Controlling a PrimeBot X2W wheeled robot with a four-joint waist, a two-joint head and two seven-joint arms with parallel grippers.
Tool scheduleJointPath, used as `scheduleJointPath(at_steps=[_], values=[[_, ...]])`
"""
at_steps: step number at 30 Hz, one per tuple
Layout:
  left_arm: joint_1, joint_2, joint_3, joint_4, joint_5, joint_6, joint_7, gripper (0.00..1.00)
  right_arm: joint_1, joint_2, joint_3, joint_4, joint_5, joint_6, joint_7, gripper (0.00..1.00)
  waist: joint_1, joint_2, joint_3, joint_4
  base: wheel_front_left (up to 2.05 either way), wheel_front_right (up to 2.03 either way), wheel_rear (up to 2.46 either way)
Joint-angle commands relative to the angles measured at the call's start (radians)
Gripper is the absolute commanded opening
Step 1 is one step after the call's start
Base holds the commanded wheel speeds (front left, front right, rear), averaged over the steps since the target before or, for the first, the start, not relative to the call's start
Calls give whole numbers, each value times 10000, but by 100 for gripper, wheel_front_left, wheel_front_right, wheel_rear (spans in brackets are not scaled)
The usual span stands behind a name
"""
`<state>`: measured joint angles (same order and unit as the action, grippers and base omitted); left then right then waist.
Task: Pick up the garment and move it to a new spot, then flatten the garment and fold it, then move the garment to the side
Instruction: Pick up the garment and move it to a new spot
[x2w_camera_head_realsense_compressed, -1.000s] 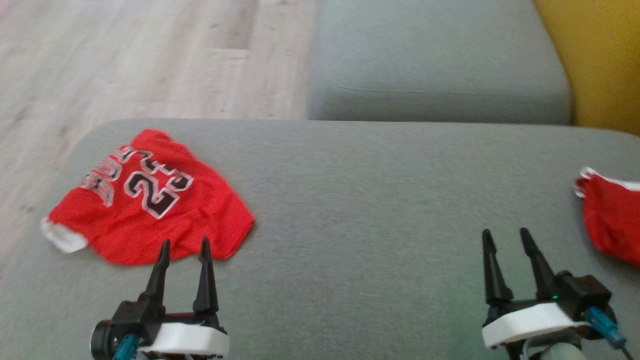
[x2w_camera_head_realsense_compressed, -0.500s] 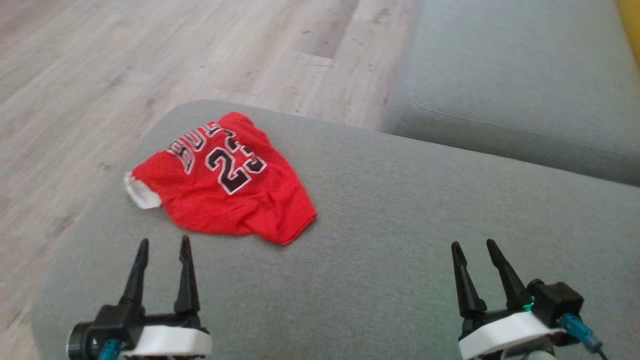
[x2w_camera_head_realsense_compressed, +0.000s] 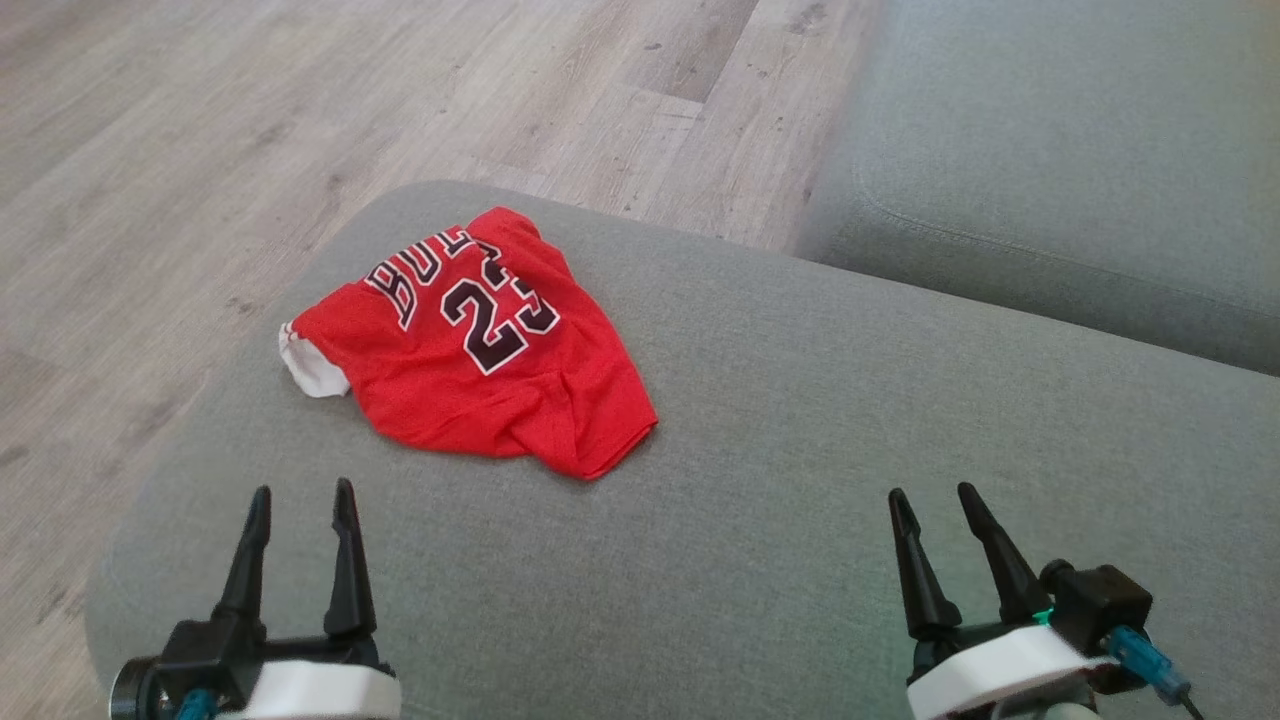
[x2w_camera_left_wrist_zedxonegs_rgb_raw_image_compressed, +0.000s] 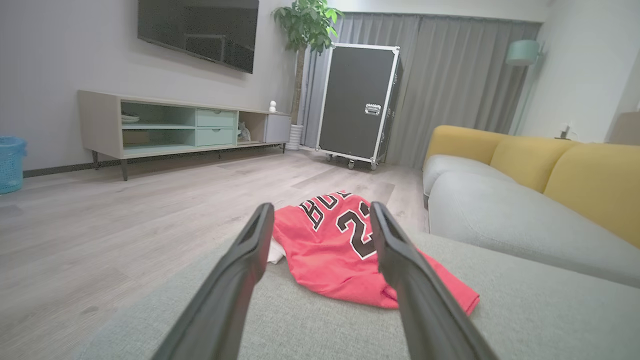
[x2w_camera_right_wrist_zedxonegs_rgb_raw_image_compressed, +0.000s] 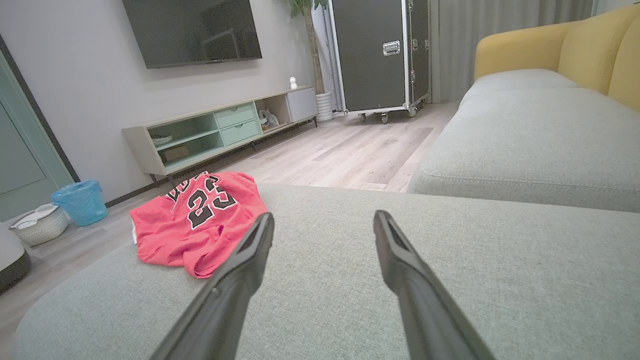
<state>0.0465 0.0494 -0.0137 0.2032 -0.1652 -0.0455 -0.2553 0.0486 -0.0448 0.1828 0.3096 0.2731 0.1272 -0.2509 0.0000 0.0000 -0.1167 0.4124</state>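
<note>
Red jersey (number 23 facing up) lies crumpled on the grey sofa cushion, upper left of centre. Left gripper, lower left, and right gripper, lower right, both spread wide, holding nothing.

both arms reach forward, low; the left gripper and right gripper hold their fingers parted, empty, pointing ahead.

Crumpled red jersey on grey sofa seat
Well apart, to the jersey's right, the right pincer gapes empty.
</note>
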Motion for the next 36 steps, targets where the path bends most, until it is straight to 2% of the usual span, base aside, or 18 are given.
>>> scheduleJointPath(at_steps=[1,8,13,20,23,27,36], values=[[-460,64,324,-190,170,-133,-65,100,-504,-55,143,-293,69,35,-109,100,0,0,-27,-40,0,0,0],[-1697,863,-107,984,359,-643,30,100,-322,-55,-134,-463,9,35,-109,100,0,0,130,-447,0,0,0],[-3836,1923,-1272,2324,56,-838,1488,100,-515,-55,-236,-668,-316,35,-109,100,0,0,889,-1165,0,0,0],[-5868,3740,-4687,3197,-2071,-848,3763,100,-1050,-55,-525,-972,-632,35,-109,100,0,0,1853,-2076,0,0,0],[-6508,4407,-5720,3505,-2910,-849,4371,100,-1225,-55,-538,-1051,-700,35,-109,100,0,0,2210,-2360,0,0,0],[-7258,5123,-7043,3790,-3664,-850,4671,100,-1447,-55,-444,-1152,-842,35,-109,100,0,0,2732,-2701,0,0,0],[-8291,5791,-8795,4466,-4946,-850,4890,100,-1737,-55,-426,-1290,-1012,35,-109,100,0,0,3462,-3100,0,0,0]])
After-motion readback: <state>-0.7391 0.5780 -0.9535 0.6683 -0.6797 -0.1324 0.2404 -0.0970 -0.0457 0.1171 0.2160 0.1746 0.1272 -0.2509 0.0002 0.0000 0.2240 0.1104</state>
